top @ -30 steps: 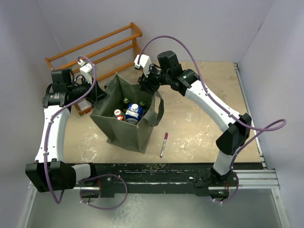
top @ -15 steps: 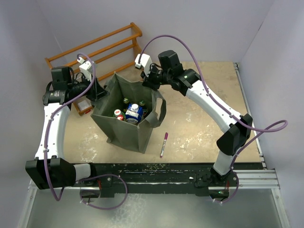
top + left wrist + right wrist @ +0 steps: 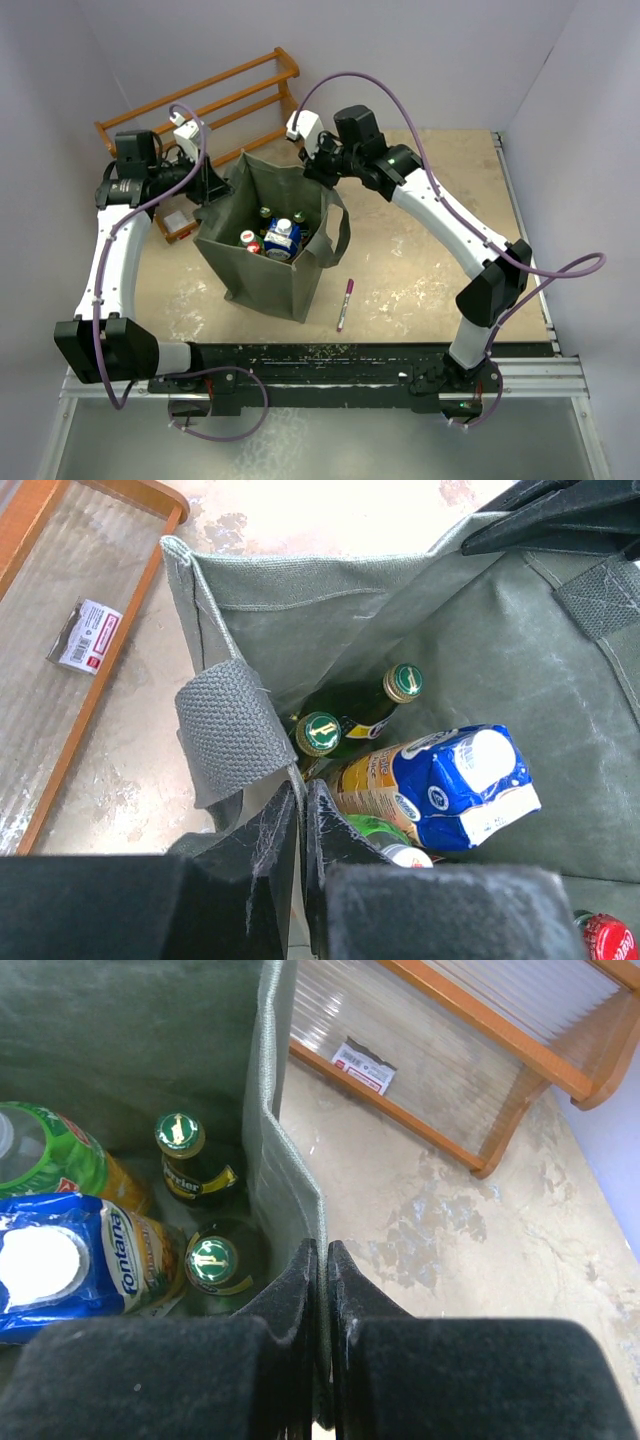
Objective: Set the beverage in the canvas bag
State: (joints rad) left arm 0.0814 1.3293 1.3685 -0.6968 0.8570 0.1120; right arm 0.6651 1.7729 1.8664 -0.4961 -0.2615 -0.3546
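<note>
The dark grey-green canvas bag [image 3: 262, 268] stands open mid-table. Inside it lie a blue juice carton [image 3: 282, 238], two green bottles with gold caps [image 3: 320, 732] [image 3: 403, 682] and further drinks. My left gripper [image 3: 214, 190] is shut on the bag's left rim, and the fabric edge runs between its tips [image 3: 302, 795] beside a webbing handle [image 3: 228, 730]. My right gripper [image 3: 318, 172] is shut on the far right rim, pinching the fabric edge [image 3: 323, 1255]. The right wrist view shows the same bottles [image 3: 178, 1132] [image 3: 212, 1260] and carton [image 3: 60, 1270].
A wooden rack [image 3: 200, 100] stands behind the bag at the back left, with a small labelled packet [image 3: 88, 635] lying on its ribbed shelf. A purple marker [image 3: 345, 303] lies on the table just right of the bag. A red cap [image 3: 605, 938] shows in the bag's corner.
My right gripper has closed on the bag's rim. The left gripper has tightened on the opposite rim and shifted slightly toward the back. The bag's mouth is stretched wider.
</note>
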